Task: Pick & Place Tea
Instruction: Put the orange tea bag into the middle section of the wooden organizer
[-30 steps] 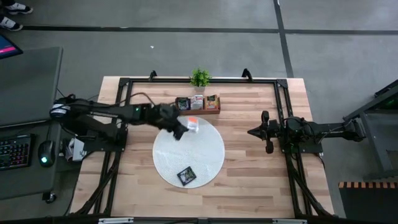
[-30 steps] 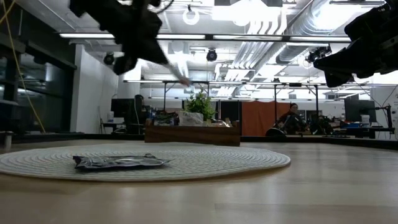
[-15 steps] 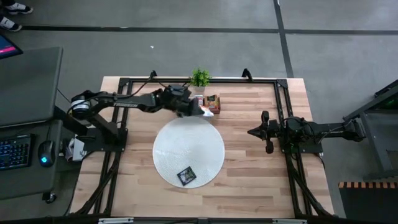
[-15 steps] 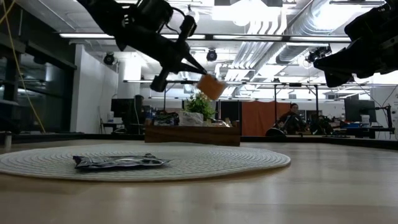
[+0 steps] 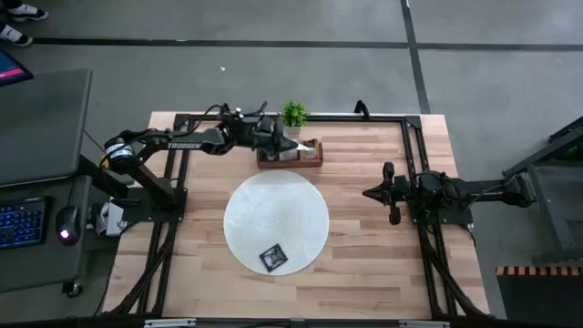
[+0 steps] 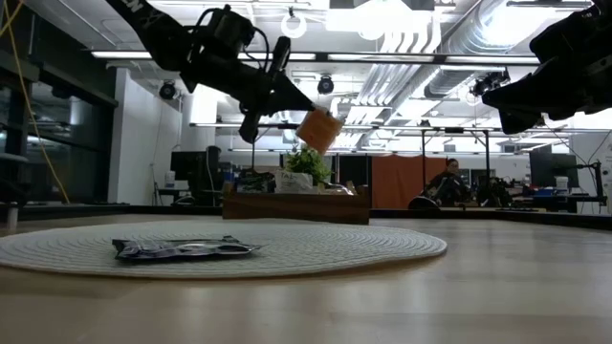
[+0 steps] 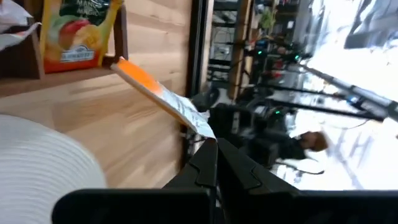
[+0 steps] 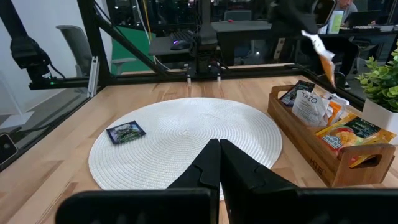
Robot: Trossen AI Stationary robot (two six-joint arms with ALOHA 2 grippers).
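My left gripper (image 6: 304, 113) is pinched tight on an orange-and-white sachet (image 6: 319, 130), held by one edge in the air over the wooden tray (image 5: 290, 161) at the far side of the table (image 5: 364, 228). The sachet is thin, flat, square, with a glossy foil look: orange at one end, white with fine print toward my fingertips (image 7: 208, 155). It hangs tilted, not touching the tray.

The tray is brown wood, a boxy three-compartment piece with a cut-out handle at the end. Sachets stand upright in it: a dark one (image 8: 296, 92), a white one (image 8: 306, 107), yellow-orange fruit-print ones (image 8: 351, 132).

The round mat (image 5: 276, 221) is white woven, with concentric ribbing, lying flat mid-table. One black sachet (image 5: 272, 258), crinkled and shiny, lies flat on its near edge.

My right gripper (image 5: 393, 193) is shut with nothing in it, parked above the right side of the table, well apart from the mat.

A small green potted plant (image 5: 292, 114) stands just beyond the tray.
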